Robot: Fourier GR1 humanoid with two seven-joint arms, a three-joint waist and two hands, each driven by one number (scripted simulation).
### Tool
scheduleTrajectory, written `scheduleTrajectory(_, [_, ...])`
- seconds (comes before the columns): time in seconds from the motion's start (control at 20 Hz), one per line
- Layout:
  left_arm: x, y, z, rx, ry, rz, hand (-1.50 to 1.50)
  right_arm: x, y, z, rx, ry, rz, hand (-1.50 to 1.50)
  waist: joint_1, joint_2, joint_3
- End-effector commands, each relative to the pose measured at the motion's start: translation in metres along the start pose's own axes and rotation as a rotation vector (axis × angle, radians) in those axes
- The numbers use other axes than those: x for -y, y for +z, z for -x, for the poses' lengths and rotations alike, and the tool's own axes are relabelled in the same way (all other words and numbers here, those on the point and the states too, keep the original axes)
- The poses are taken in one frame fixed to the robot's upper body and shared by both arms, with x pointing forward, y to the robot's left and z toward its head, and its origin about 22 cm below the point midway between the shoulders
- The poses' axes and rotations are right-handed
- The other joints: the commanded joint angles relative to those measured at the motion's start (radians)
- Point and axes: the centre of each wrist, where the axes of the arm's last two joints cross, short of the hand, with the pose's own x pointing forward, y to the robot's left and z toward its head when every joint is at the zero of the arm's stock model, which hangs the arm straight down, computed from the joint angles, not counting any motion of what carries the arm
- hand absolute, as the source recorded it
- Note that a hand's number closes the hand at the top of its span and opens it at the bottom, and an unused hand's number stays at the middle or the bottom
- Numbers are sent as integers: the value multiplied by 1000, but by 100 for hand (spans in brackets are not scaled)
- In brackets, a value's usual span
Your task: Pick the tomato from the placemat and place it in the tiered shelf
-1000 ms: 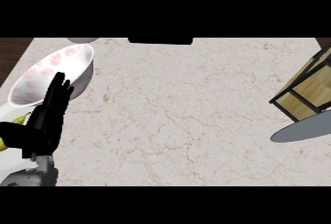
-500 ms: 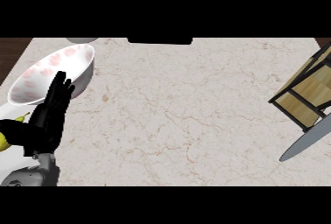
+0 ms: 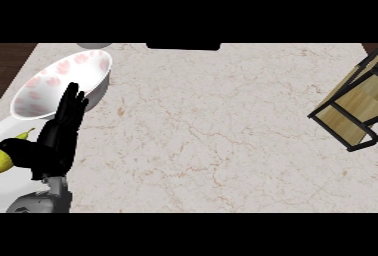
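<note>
No tomato and no placemat show in the head view. The tiered shelf (image 3: 353,106), a dark frame with pale wooden boards, juts in at the right edge, partly cut off. My left hand (image 3: 57,140) rests open at the left side of the counter, fingers straight and pointing up, holding nothing. Its fingertips overlap the rim of a bowl. My right hand is out of view.
A white bowl with pink spots (image 3: 59,82) stands at the upper left. A yellow fruit (image 3: 6,159) lies on a white surface (image 3: 15,182) at the left edge, partly hidden by my hand. A dark object (image 3: 183,46) sits at the marble counter's (image 3: 214,145) far edge.
A grey shape at the right edge below the shelf shrank and has left the view. The left hand has stayed put.
</note>
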Motion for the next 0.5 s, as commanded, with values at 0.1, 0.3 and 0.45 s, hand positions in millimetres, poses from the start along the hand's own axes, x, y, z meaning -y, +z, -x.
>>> scheduleTrajectory(0.1, [3,-5,-2,10,-16,11,0,-11,-9,2,40,-57,-78,-150,3,3,1])
scheduleTrajectory(0.3, [-10,1,-7,-7,6,2,0,7,-7,-7,86,-130,-66,-150,4,0,1])
scheduleTrajectory(0.45, [-7,-6,-4,15,2,-4,0,14,2,-3,121,-227,-40,-150,-6,1,1])
